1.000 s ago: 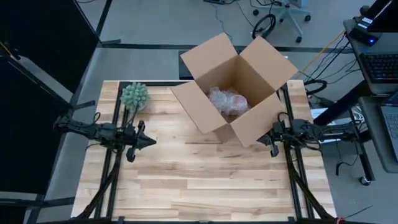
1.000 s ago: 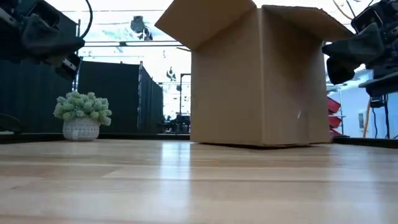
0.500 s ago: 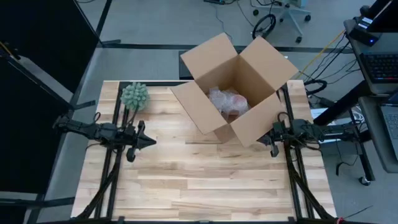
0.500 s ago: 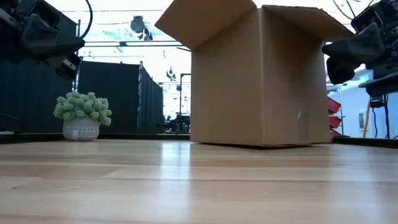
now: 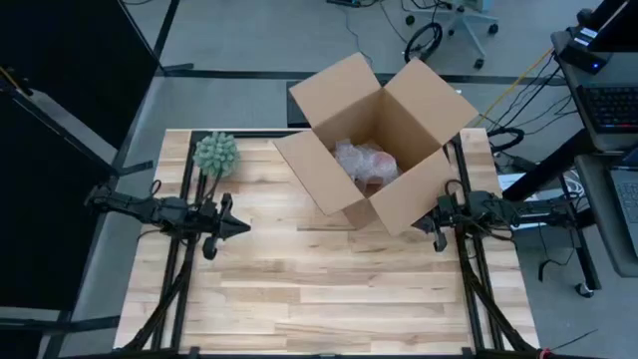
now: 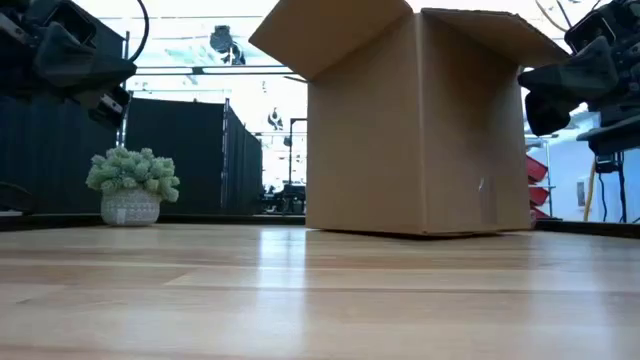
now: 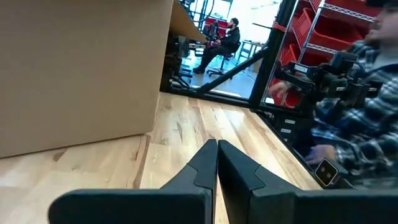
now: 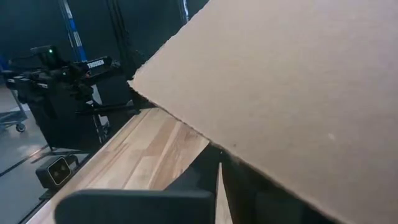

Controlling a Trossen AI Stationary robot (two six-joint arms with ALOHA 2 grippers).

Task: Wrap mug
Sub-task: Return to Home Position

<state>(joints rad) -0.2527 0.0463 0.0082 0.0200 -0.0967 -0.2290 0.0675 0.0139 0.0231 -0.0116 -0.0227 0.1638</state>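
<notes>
Finishing up: your wrapped mugs (image 5: 365,165) lie inside the cardboard box (image 5: 411,195).
Left gripper (image 5: 241,227) and right gripper (image 5: 437,230) hang empty, fingers together.

My left arm (image 5: 150,209) reaches in from the left edge and lies level, stretched towards the middle. My left end effector (image 5: 237,227) points to the right at its tip. In the left wrist view its two fingers (image 7: 200,171) press flat against each other with no gap between them.

My right arm (image 5: 518,211) comes in from the right edge in a mirrored pose, level and pointing left. My right end effector (image 5: 437,235) sits at its tip on the right side. In the right wrist view its fingers (image 8: 196,179) meet along a thin line. From the low view, both wrists hang raised, one at each side.
</notes>
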